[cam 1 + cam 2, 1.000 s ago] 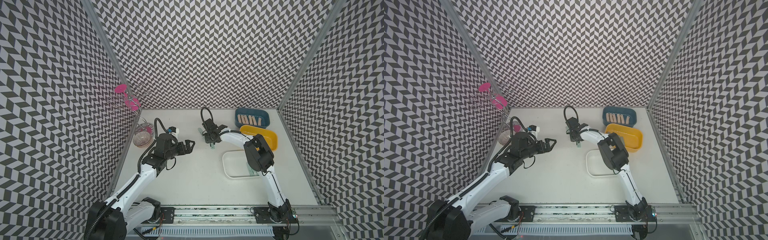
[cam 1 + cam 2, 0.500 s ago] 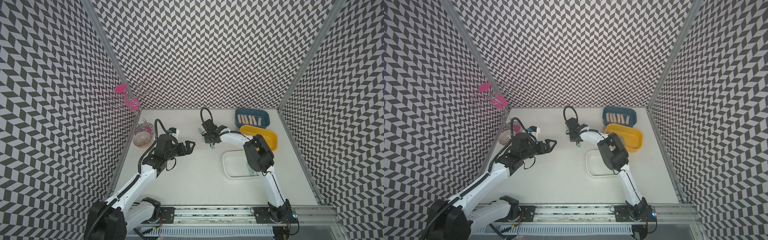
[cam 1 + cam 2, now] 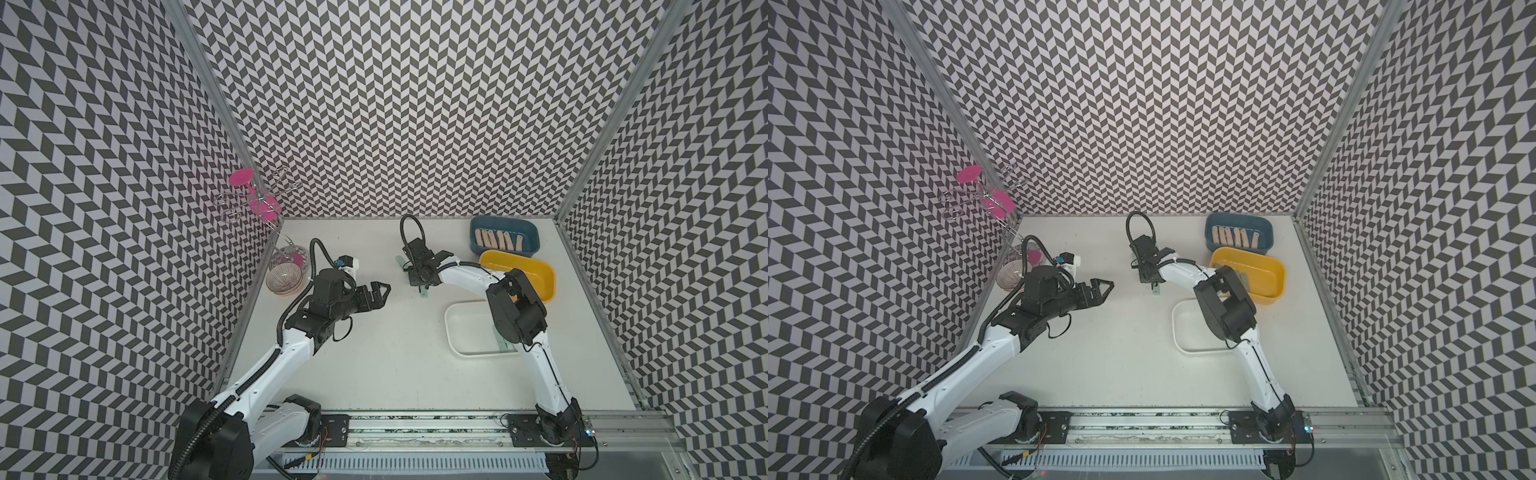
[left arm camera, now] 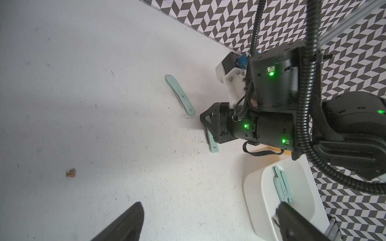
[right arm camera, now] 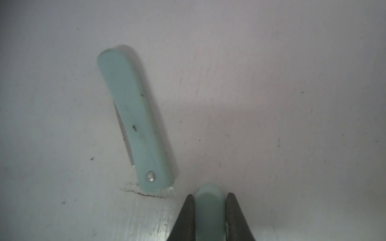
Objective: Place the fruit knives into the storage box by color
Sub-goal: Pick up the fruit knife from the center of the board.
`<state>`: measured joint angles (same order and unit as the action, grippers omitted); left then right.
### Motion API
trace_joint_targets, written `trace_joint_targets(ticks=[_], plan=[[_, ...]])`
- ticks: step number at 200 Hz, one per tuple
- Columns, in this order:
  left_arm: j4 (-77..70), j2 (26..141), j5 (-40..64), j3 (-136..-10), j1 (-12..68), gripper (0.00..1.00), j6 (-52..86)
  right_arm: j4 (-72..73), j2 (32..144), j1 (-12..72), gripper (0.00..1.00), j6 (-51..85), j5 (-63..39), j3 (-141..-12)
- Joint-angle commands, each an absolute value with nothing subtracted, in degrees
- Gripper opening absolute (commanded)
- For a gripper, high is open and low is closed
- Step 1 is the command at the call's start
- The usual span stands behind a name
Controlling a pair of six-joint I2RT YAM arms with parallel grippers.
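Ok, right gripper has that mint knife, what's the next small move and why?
Probably a short straight lift. The right gripper is shut on a mint knife at the table, and a second mint knife lies close beside it, not touching. Rising first avoids nudging it before carrying to the white box.

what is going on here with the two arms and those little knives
Two robot arms are sorting small fruit knives into boxes by color. The right end effector is shut on a mint knife low at the table, with a second mint knife lying loose beside it. The left end effector hovers open and empty. Other mint knives already lie in the white box, and peach knives in the blue box.
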<state>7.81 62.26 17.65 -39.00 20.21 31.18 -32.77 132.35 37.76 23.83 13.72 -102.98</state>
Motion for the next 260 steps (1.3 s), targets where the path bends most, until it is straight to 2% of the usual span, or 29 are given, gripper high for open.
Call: trace_joint_targets(ticks=[1, 182, 260], plan=[[6.22, 62.57, 18.01, -38.54, 19.94, 1.00, 31.51, -34.28, 132.30, 38.07, 0.14, 24.37, 12.80, -103.01], [2.53, 65.73, 18.65, -36.83, 20.26, 1.00, 32.97, -31.44, 121.42, 38.06, 0.13, 25.39, 10.40, -100.15], [1.50, 67.96, 18.07, -38.84, 23.22, 1.00, 33.52, -31.06, 110.48, 38.06, 0.13, 25.41, 10.36, -95.85]])
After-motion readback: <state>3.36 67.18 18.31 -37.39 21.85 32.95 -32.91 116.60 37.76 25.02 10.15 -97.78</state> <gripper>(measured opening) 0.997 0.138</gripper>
